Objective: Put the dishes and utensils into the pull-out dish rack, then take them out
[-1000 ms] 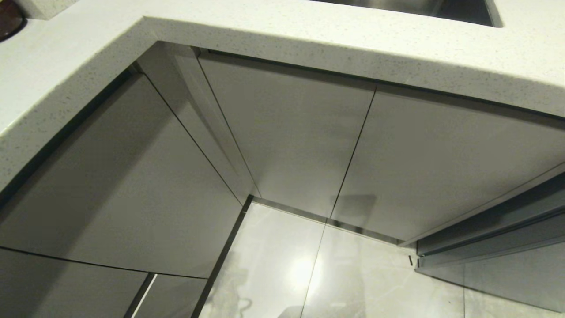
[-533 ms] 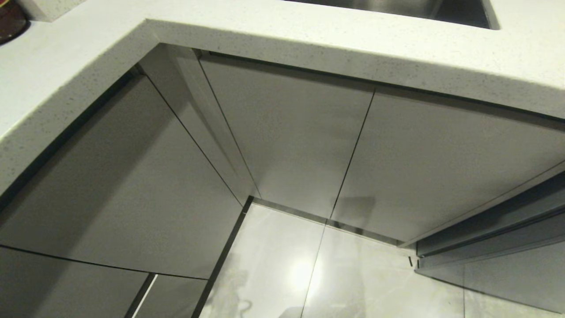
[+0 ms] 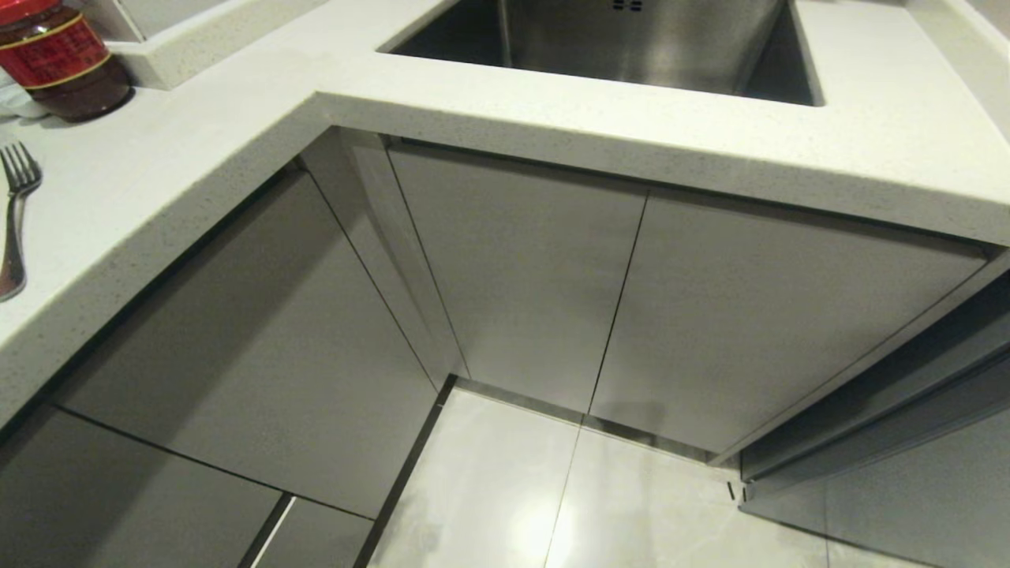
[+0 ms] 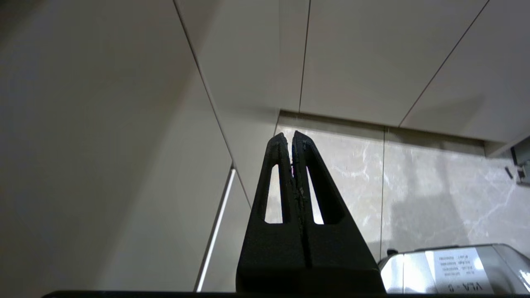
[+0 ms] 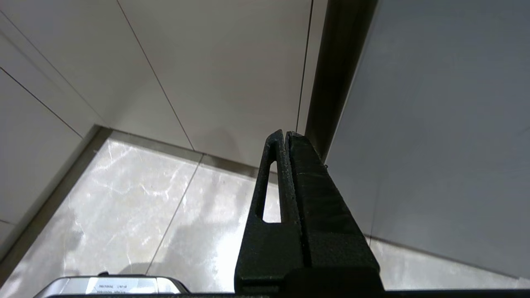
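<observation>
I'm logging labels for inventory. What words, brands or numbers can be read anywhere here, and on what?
Jar on the countertop: red label with gold bands, print too small to read.
Sticker on the robot's silver base: the print appears upside down and blurred; only "VLA" in the large line can be read for certain.
The same base in the right wrist view: unreadable.
Nothing else bears text.

bench (image 3: 552, 118): off-white with fine dark speckles
cabinet fronts (image 3: 513, 276): plain pale grey
floor (image 3: 505, 489): glossy grey-white marbling
fork (image 3: 14, 225): silver
jar (image 3: 63, 59): dark brown, red label, gold bands
sink (image 3: 631, 39): brushed steel
</observation>
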Motion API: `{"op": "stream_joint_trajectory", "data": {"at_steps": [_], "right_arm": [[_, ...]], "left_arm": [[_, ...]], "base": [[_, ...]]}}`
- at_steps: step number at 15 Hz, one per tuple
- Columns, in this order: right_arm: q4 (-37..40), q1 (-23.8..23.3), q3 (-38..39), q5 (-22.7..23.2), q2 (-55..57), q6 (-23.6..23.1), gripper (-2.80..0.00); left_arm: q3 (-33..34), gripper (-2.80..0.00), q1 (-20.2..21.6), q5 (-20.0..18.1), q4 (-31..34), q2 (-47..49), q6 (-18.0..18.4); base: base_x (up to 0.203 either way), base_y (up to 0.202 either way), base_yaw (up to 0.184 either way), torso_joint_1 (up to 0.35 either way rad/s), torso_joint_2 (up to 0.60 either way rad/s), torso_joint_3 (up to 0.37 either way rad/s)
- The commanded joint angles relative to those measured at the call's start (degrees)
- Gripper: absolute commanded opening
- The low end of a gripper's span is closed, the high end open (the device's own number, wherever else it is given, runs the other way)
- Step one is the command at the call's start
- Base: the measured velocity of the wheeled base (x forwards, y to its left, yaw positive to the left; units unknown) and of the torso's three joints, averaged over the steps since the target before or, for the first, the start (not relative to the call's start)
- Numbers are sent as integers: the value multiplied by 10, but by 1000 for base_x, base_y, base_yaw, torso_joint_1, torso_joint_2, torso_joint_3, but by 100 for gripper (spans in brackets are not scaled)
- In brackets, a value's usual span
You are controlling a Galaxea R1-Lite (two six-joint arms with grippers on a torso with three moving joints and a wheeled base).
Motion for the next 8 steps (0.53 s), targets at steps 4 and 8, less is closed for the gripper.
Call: {"op": "stream_joint_trajectory", "data": {"at_steps": [4,8], "right_arm": [[-1,0,15,0,0,0,-280],[-1,0,15,0,0,0,-280]], "left_arm": [[6,-280,0,0,-3,0,1],[6,-280,0,0,-4,1,1]], "base": [[0,0,0,3,4,205],[0,0,0,2,-1,204]]}}
